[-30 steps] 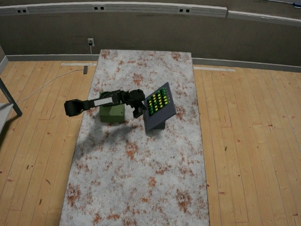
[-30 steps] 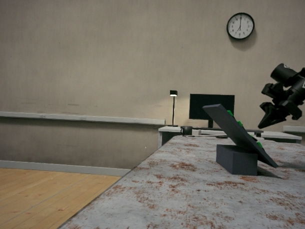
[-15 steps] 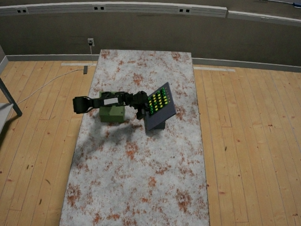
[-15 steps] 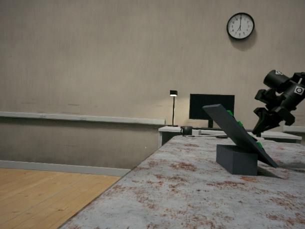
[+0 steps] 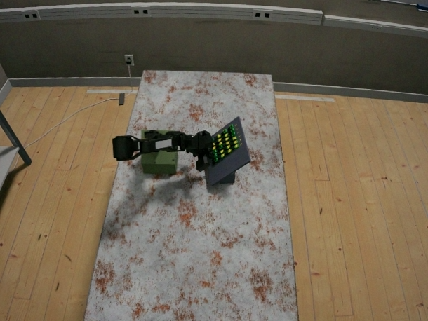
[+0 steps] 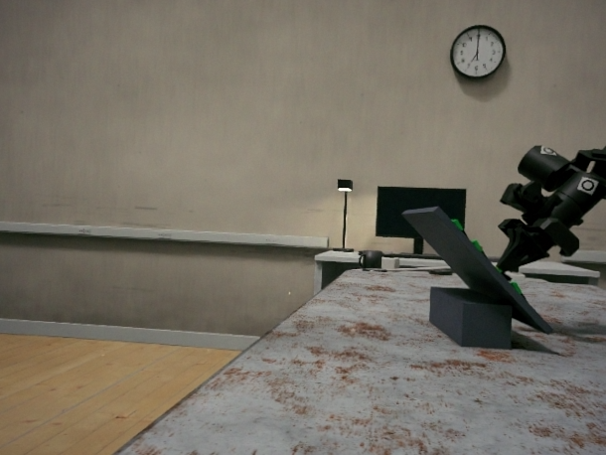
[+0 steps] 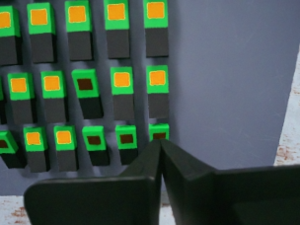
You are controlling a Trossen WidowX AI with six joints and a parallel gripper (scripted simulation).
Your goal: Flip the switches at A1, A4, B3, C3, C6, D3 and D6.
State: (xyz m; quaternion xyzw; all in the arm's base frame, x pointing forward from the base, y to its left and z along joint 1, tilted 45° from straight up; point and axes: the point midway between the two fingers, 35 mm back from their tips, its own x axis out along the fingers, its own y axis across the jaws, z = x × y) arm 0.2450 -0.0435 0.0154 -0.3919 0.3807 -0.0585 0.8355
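The dark blue switch panel [image 5: 224, 172] [image 6: 447, 238] [image 7: 222, 74] leans tilted on a block [image 6: 469, 318] on the table. Its green rocker switches fill the left of the wrist view. My gripper [image 7: 159, 145] [image 5: 210, 158] [image 6: 504, 268] is shut on nothing, its tips at the lower half of the D6 switch [image 7: 159, 132], the rightmost of the bottom row, whose lamp is dark. In row D, D4 [image 7: 94, 139] and D5 [image 7: 126, 138] are also dark, while D2 [image 7: 34, 138] and D3 [image 7: 63, 137] are lit. C4 [image 7: 85, 84] is dark; C6 [image 7: 157, 78] and the visible row above are lit.
The arm's green base box [image 5: 158, 162] stands left of the panel on the speckled table [image 5: 196, 245] [image 6: 348, 397]. A wooden floor surrounds the table. Desks with a monitor [image 6: 421, 211], lamp and mug stand behind.
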